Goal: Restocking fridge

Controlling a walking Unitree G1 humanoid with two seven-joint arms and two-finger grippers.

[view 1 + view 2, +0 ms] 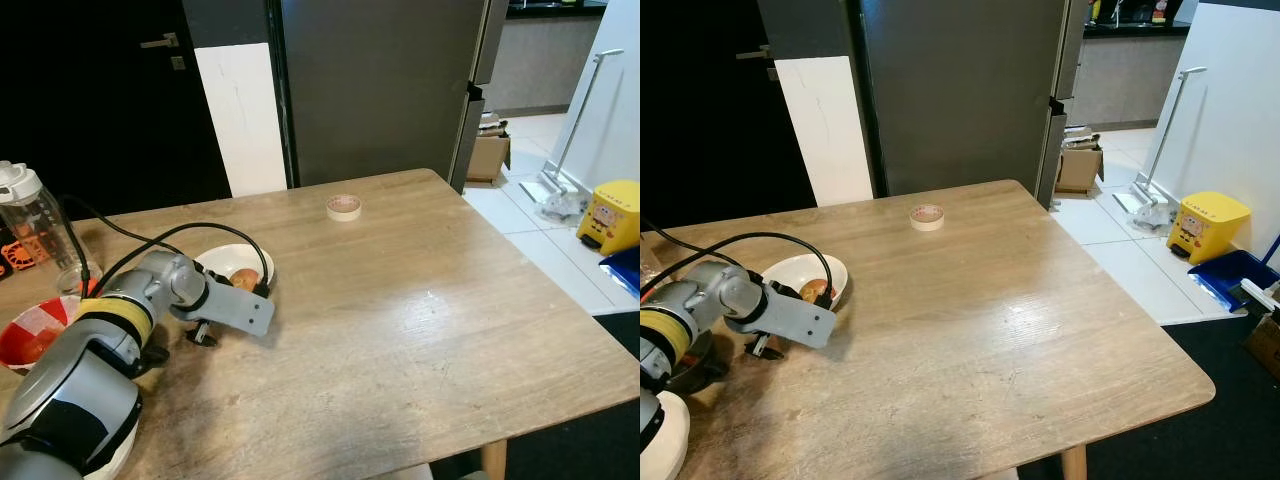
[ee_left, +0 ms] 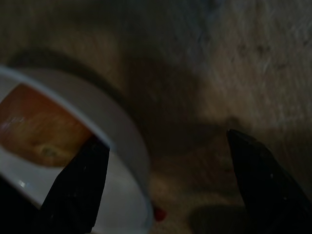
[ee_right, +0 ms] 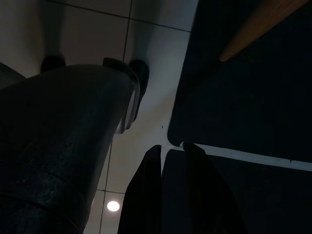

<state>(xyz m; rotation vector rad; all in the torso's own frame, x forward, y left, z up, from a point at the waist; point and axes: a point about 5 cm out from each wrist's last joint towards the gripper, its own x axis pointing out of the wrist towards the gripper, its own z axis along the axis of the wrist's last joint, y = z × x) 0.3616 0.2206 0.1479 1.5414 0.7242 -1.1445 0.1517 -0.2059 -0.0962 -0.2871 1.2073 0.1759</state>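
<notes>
Fruit (image 1: 243, 278), reddish-orange and perhaps an apple, is sitting in the white bowl (image 1: 222, 259) at the centre-left of the left eye frame, and the coming grasp is turning on how it lies from the left gripper (image 1: 202, 335). That gripper is hanging low over the table (image 1: 400, 320) just below the bowl in the frame, with the bowl's near rim standing between it and the fruit. In the left wrist view its fingers (image 2: 80, 187) are standing spread, holding nothing, one of them overlapping the bowl's edge while the fruit is showing beyond it. Further right, tape (image 1: 343, 206) is lying well apart, and the fridge (image 1: 380, 90) is standing shut behind the table. The right gripper (image 3: 168, 195) is hanging idle beside the robot's leg, its fingers nearly together, so the left arm looks much the nearer.
</notes>
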